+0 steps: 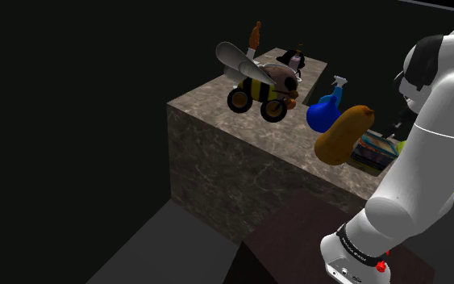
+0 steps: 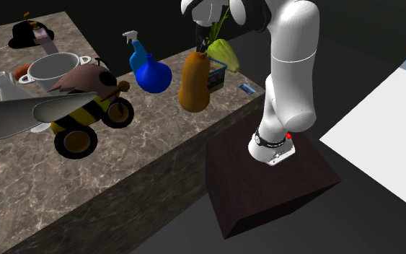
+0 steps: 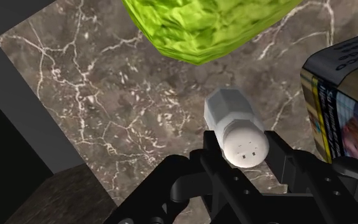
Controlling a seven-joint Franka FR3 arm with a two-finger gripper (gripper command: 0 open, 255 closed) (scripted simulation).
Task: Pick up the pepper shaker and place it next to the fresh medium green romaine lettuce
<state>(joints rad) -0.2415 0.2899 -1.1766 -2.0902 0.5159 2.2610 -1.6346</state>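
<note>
The jaws clasp the pale grey faceted pepper shaker (image 3: 238, 127) near the crinkled green romaine lettuce (image 3: 203, 25), likely to set it down there.

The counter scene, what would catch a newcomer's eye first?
A big bee toy on wheels dominates the marbled counter, with a blue spray bottle and an orange squash beside it, nearer the arm. In the wrist view the black gripper clasps a white shaker, with bright green lettuce just beyond it.
</note>
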